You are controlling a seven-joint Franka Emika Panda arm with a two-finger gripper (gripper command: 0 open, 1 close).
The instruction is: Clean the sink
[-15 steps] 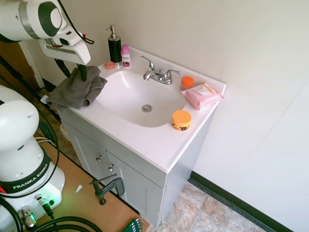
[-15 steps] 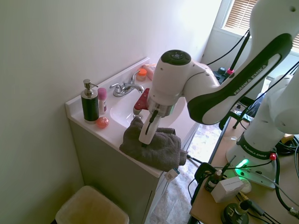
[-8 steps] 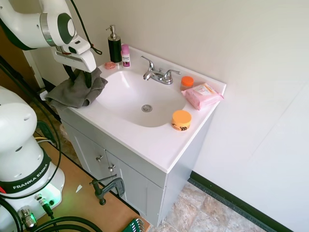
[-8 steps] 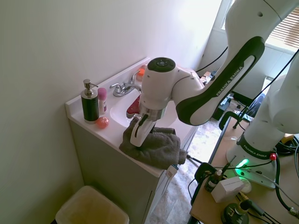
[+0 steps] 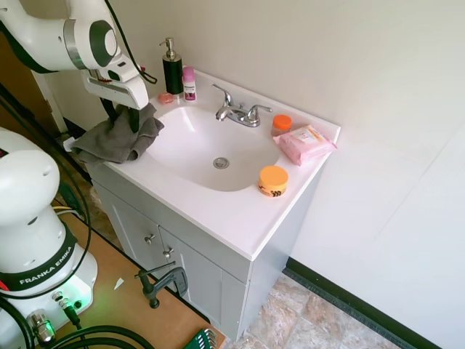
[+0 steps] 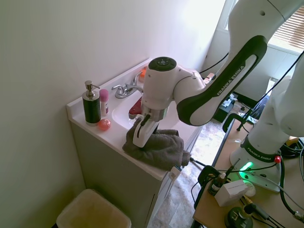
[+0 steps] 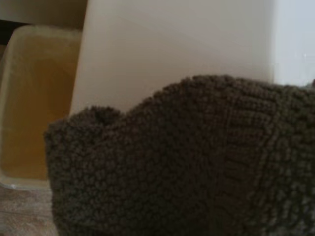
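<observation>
The sink (image 5: 190,142) is a glossy white oval basin with a small metal drain (image 5: 221,163) and a chrome two-handle faucet (image 5: 240,113), set in a white vanity top (image 5: 240,218). A grey towel (image 5: 115,139) lies bunched on the vanity's left end, partly hanging over the edge. My gripper (image 5: 122,122) points down into it, open, its two dark fingers straddling a raised fold. From the other side, the gripper (image 6: 141,140) presses into the towel (image 6: 161,149) beside the sink (image 6: 124,113). The towel (image 7: 187,162) fills the lower wrist view.
A black soap dispenser (image 5: 173,69), a pink bottle (image 5: 189,83) and a small pink round item (image 5: 166,98) stand behind the towel. An orange jar (image 5: 273,180), a smaller orange-lidded jar (image 5: 281,123) and a pink wipes pack (image 5: 304,143) sit right of the basin. A bin (image 6: 92,211) stands beside the cabinet.
The gripper came down from above onto the towel and shifted slightly toward the basin. The towel has bunched up around the fingers. Little has moved in the last half second.
</observation>
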